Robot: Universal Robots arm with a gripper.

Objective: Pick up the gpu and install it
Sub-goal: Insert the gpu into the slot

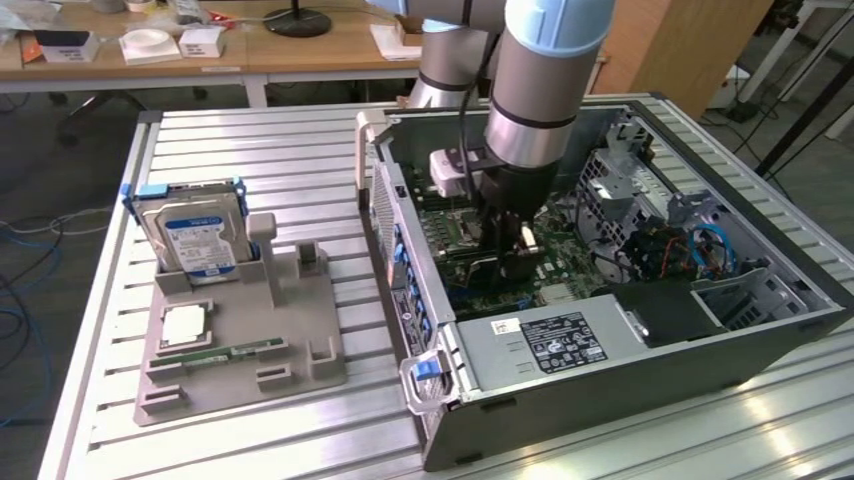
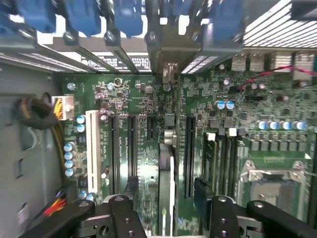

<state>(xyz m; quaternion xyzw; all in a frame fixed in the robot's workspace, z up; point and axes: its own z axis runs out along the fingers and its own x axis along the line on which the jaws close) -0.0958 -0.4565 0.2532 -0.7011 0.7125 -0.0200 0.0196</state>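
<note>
Your gripper (image 2: 166,210) is down inside the open computer case (image 1: 641,370), its fingers (image 2: 126,213) open with the gpu (image 2: 167,168) edge-on between them; the card stands upright over the green motherboard (image 2: 143,144), in one of the dark slots (image 2: 189,153); so the pick-up looks done and you are in the install step. I judge the card is already in its slot, though from here you cannot tell whether it is fully pressed in; the next move calls for lifting the open gripper off the card. The case lies on its side on a ribbed metal surface (image 1: 267,150); at the exterior view's left a grey holder (image 1: 240,340) carries a hard drive (image 1: 194,235) and a memory stick (image 1: 220,352); beyond stand wooden desks (image 1: 307,50) with small boxes.
</note>
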